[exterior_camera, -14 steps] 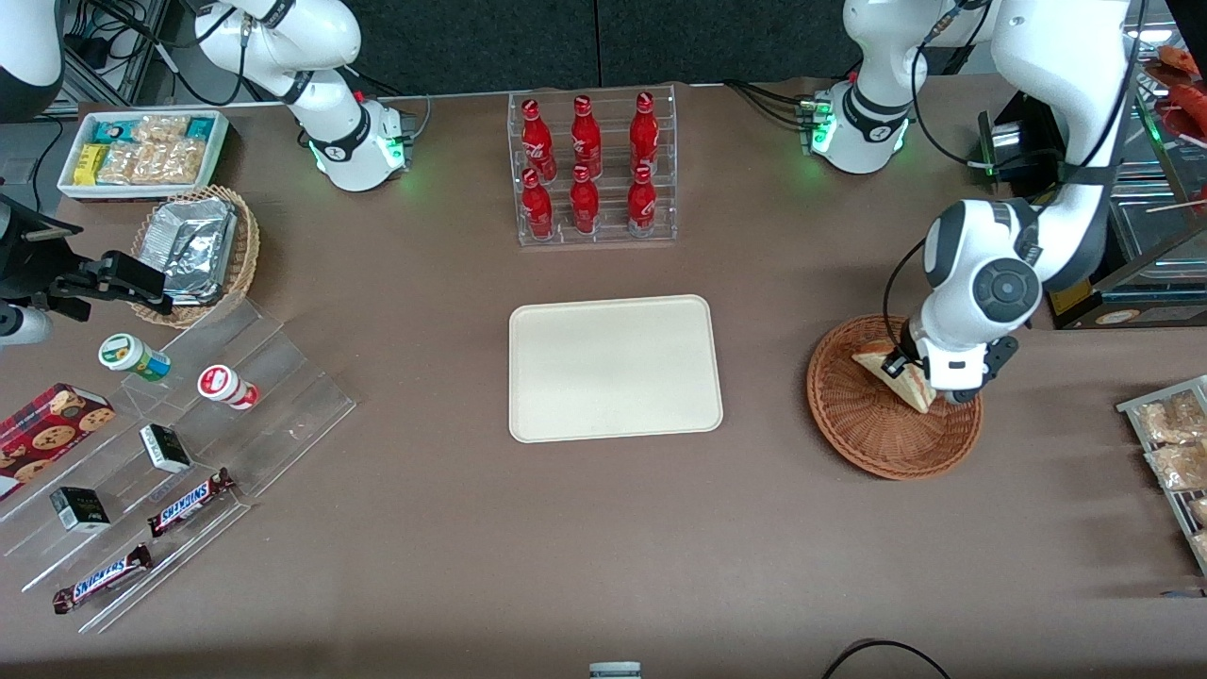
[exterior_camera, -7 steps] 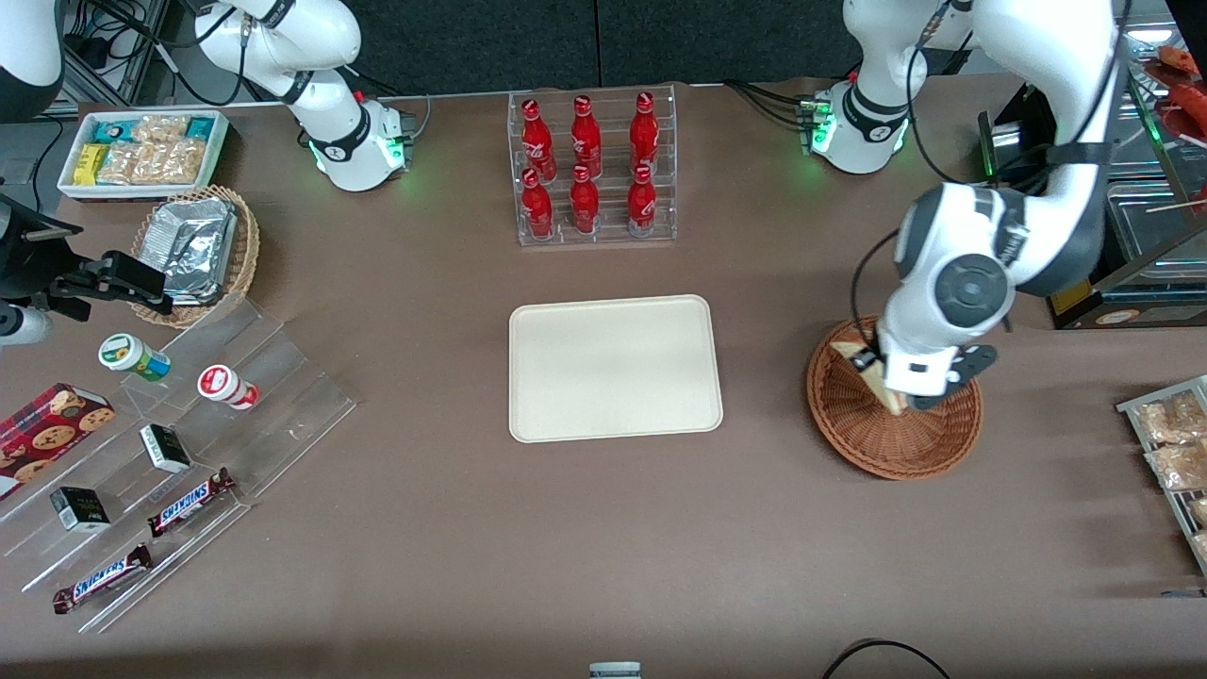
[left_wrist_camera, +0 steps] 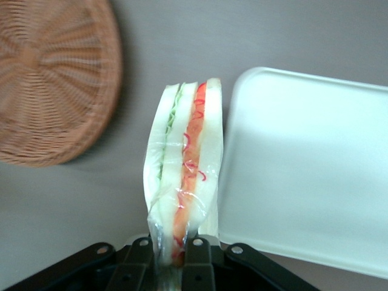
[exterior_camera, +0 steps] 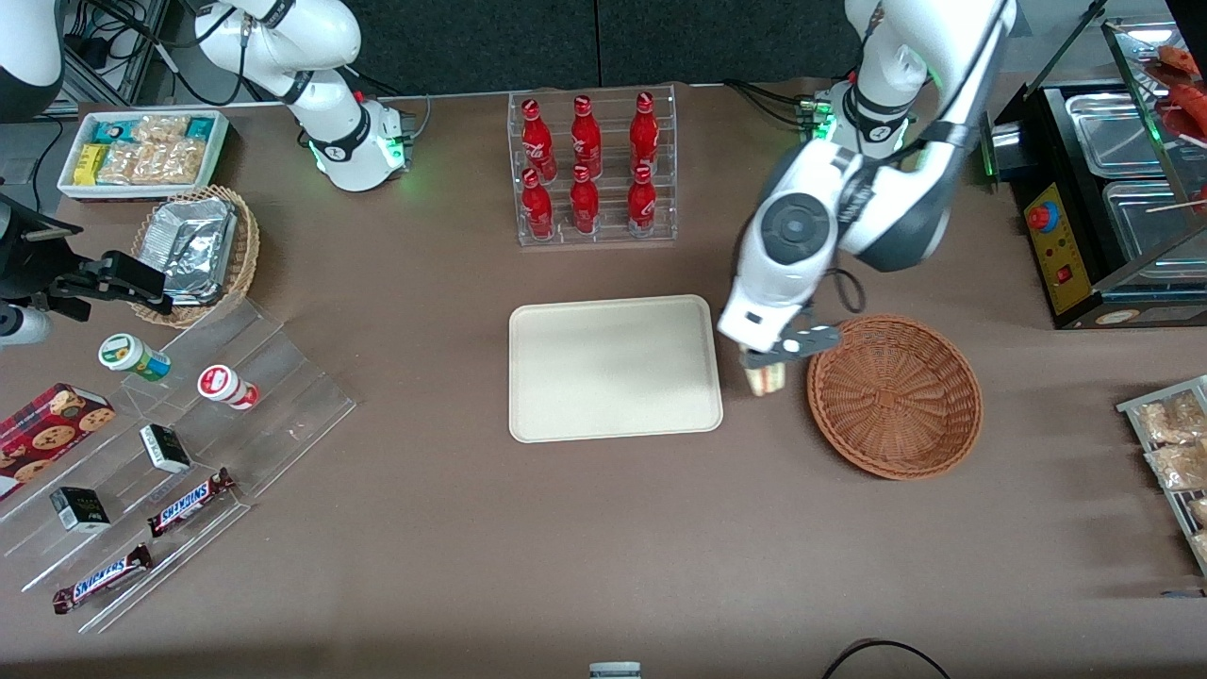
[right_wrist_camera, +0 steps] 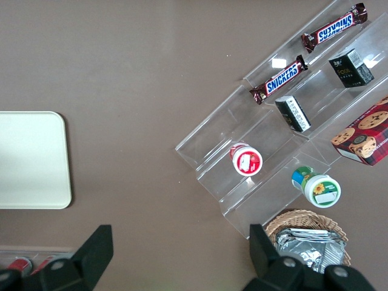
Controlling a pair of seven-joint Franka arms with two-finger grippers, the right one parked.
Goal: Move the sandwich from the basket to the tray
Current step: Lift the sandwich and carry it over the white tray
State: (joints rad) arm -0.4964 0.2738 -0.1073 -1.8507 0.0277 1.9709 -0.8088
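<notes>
Brown counter [exterior_camera: 603, 528] below it all. Tray [exterior_camera: 613, 368] lying flat at mid-counter, basket [exterior_camera: 894, 396] close beside it toward the working arm's end. Above the gap between them, tool [exterior_camera: 766, 360] clamped tight on the sandwich [exterior_camera: 763, 378], filling stripe out, off the counter.

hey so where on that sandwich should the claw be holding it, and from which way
By one narrow end, squeezing across the flat bread faces, as the claw does now: shut on the sandwich, which hangs between the basket and the tray. The faces are broad and flat; the striped cut edge is soft filling. That is a judgement.
</notes>
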